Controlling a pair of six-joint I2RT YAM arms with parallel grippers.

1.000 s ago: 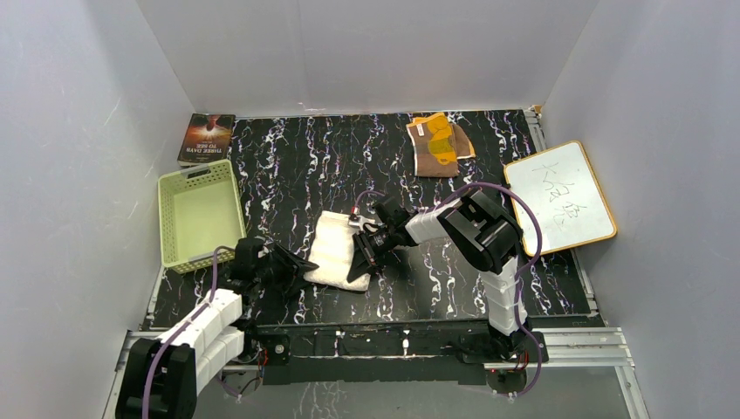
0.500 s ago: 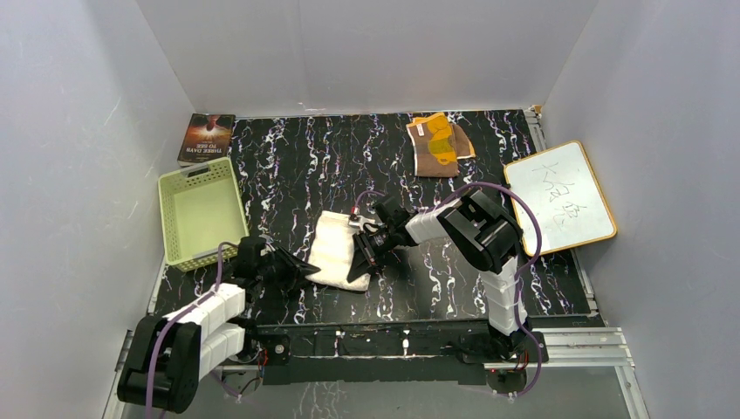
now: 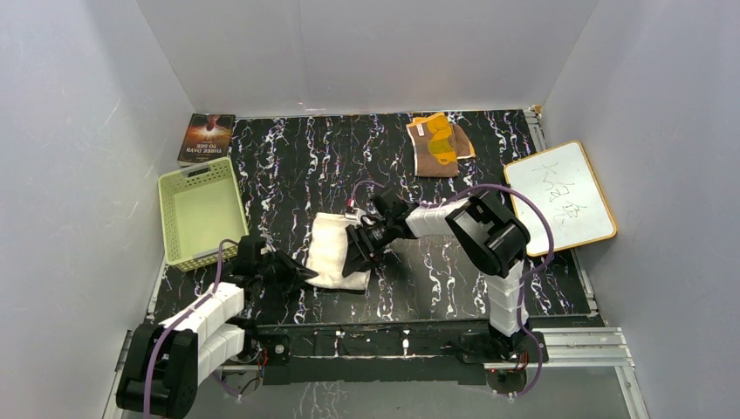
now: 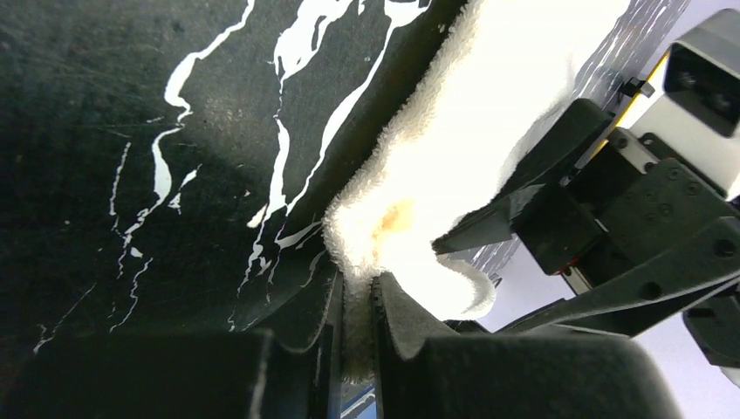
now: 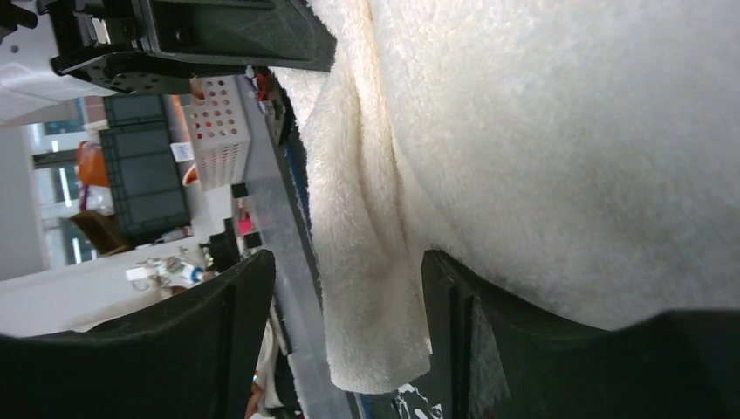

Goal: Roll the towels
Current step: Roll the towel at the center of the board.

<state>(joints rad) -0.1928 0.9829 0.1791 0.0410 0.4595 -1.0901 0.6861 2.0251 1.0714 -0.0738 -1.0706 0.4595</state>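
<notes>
The cream-white towel (image 3: 334,250) lies folded on the black marbled table in front of both arms. My left gripper (image 3: 303,277) is shut on its near left corner; in the left wrist view the jaws (image 4: 356,301) pinch the fluffy towel edge (image 4: 384,218). My right gripper (image 3: 356,259) rests over the towel's right side with its jaws open. In the right wrist view a towel corner (image 5: 371,323) hangs loose between the spread fingers (image 5: 249,288), touching neither pad firmly. The brown and yellow-orange towel (image 3: 439,145) lies folded at the back of the table, far from both grippers.
A pale green basket (image 3: 167,218) stands at the left. A book (image 3: 208,137) lies behind it in the back left corner. A white board with a wooden frame (image 3: 558,197) rests at the right edge. White walls enclose the table.
My left gripper has closed on the cream towel's near left corner. My right gripper has opened, letting go of the towel, and shifted slightly left and away.
</notes>
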